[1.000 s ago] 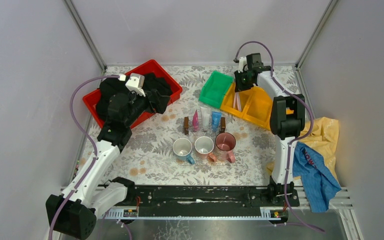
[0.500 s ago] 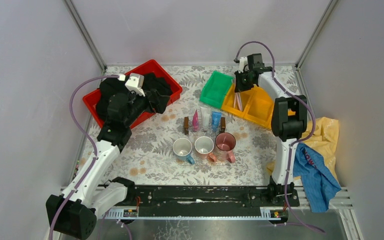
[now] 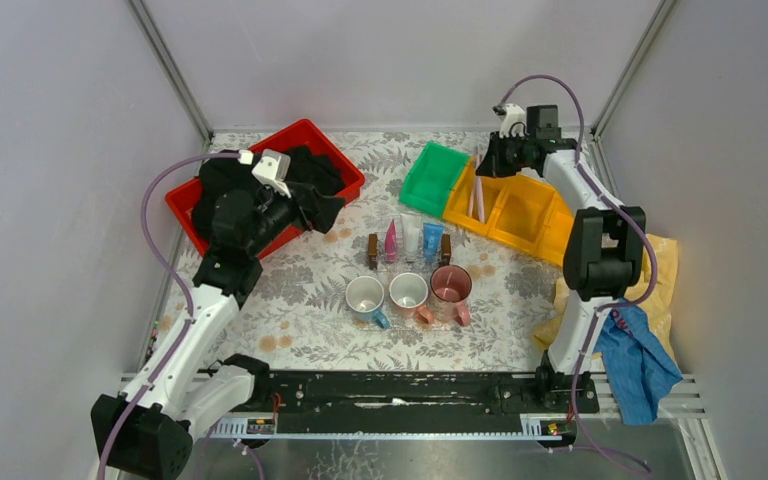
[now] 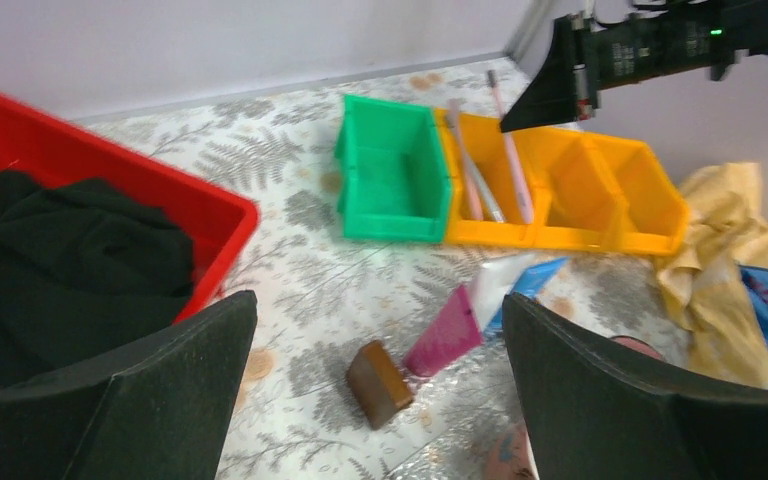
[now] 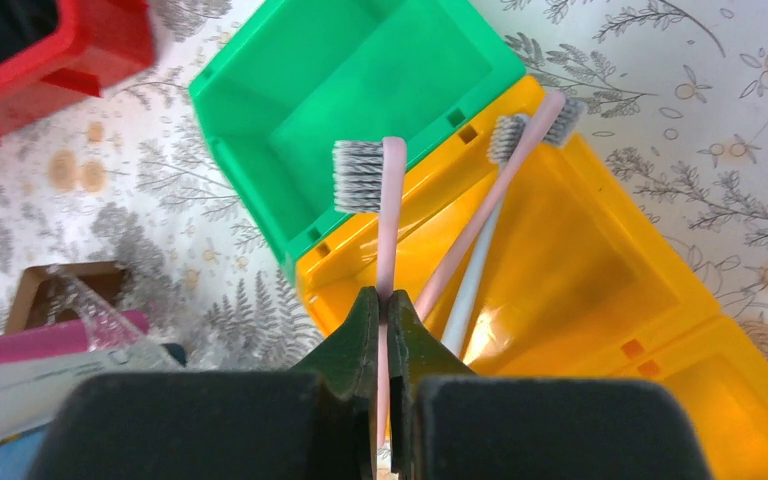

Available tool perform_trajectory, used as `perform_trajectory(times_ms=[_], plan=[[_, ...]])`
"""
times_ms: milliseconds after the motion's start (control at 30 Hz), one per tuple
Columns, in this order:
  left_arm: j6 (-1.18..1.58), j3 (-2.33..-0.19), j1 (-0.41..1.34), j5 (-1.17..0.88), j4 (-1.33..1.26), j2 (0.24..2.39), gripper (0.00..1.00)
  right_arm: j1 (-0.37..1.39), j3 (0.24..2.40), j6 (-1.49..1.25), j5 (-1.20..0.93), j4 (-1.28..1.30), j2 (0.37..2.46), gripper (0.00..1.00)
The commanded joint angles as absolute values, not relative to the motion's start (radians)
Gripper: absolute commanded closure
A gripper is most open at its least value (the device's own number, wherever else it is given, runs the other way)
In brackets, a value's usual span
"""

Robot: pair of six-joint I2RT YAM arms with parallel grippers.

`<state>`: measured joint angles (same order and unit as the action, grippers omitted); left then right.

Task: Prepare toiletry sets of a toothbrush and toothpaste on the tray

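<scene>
Top external view, left: found the left gripper (image 4: 377,300) over the red bin (image 3: 312,126) of black cloth (image 3: 222,180), jaws spread fully wide, holding nothing.

Centre: found the magenta toothpaste (image 3: 391,241), white toothpaste (image 3: 411,236) and blue toothpaste (image 3: 432,240) side by side behind three mugs (image 3: 408,291).

Right: found the right gripper (image 5: 384,305) clamped tight on a pale pink toothbrush (image 5: 391,220), bristle head beyond the fingertips, over the green bin (image 3: 430,178) and yellow bin (image 3: 520,215). Noted two more toothbrushes (image 5: 480,240) in the yellow compartment next to the green bin.

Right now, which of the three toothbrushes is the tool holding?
The pink toothbrush clamped in the right tool; the other two lean in the yellow bin.
</scene>
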<state>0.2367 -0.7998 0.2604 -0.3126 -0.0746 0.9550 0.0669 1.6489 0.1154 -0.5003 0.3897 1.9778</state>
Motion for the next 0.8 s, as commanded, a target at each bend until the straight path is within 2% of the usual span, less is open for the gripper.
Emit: perform_trajectory(times_ms=[0, 233, 367, 600, 767], plan=[[0.294, -0.754, 0.252, -0.501, -0.272, 0.918, 0.0, 0.027, 1.591, 0.051, -0.682, 0.275, 1.828, 1.0], [0.731, -0.75, 0.253, -0.707, -0.593, 0.948, 0.01, 0.002, 1.478, -0.05, -0.892, 0.151, 1.632, 1.0], [0.929, -0.744, 0.317, -0.685, -0.787, 0.951, 0.02, 0.0, 1.428, -0.153, -1.026, 0.065, 1.522, 1.0], [0.742, -0.83, 0.649, -0.464, -0.646, 0.986, 0.05, 0.0, 1.366, -0.439, -1.219, -0.157, 1.358, 1.0], [0.744, -0.889, 0.753, -0.395, -0.666, 1.099, 0.1, 0.002, 1.287, -0.787, -1.316, -0.481, 1.274, 1.0]])
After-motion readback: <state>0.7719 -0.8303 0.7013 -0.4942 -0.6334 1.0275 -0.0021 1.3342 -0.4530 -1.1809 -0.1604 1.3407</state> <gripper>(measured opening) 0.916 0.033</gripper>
